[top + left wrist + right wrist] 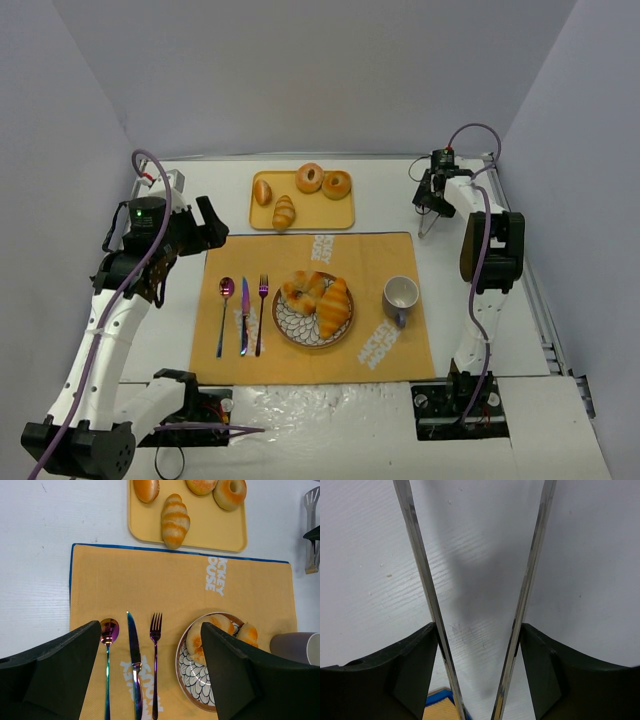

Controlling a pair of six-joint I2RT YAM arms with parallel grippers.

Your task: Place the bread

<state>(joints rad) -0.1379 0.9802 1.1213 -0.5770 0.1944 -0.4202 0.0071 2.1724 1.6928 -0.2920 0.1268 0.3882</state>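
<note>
Two pieces of bread, a curved croissant and a long striped roll, lie on the patterned plate on the orange placemat. Several more breads lie on the yellow tray behind it, among them a striped roll and a ring-shaped one. My right gripper hangs over the white table right of the tray. It is shut on metal tongs, whose two arms spread apart with nothing between them. My left gripper is open above the cutlery, holding nothing.
A spoon, knife and fork lie left of the plate. A grey cup stands on the mat to its right. White walls enclose the table on three sides.
</note>
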